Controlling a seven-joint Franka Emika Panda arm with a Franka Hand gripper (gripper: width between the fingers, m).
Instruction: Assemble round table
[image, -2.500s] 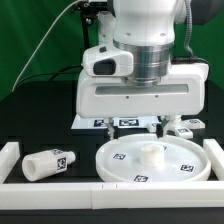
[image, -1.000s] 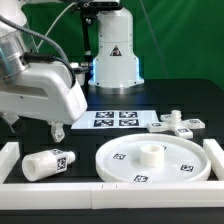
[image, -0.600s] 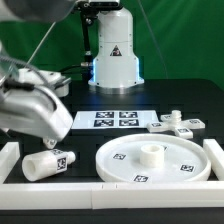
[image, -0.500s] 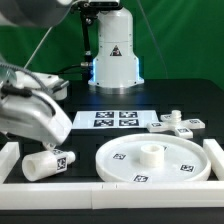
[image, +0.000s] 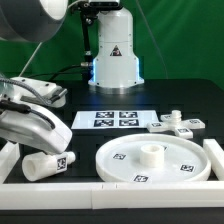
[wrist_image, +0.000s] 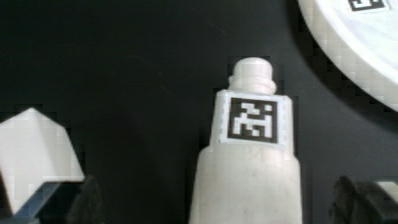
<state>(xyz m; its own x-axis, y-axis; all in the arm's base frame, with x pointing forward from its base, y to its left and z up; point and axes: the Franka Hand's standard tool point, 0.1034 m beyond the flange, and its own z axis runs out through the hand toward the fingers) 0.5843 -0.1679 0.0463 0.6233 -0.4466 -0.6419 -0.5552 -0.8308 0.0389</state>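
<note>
Round table leg (wrist_image: 249, 150) lies between end effector (wrist_image: 210, 198) jaws, wrist view only

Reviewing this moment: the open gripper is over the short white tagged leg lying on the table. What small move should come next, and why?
Probably lower a little and close on the short white cylindrical plastic leg. In the wrist view it lies between the fingers of the open gripper, with a dark gap on each side, so nothing is gripped yet.

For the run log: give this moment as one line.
phase: pre-grasp | gripper: open, over leg | leg: lying beside tabletop disc | held: nothing
</note>
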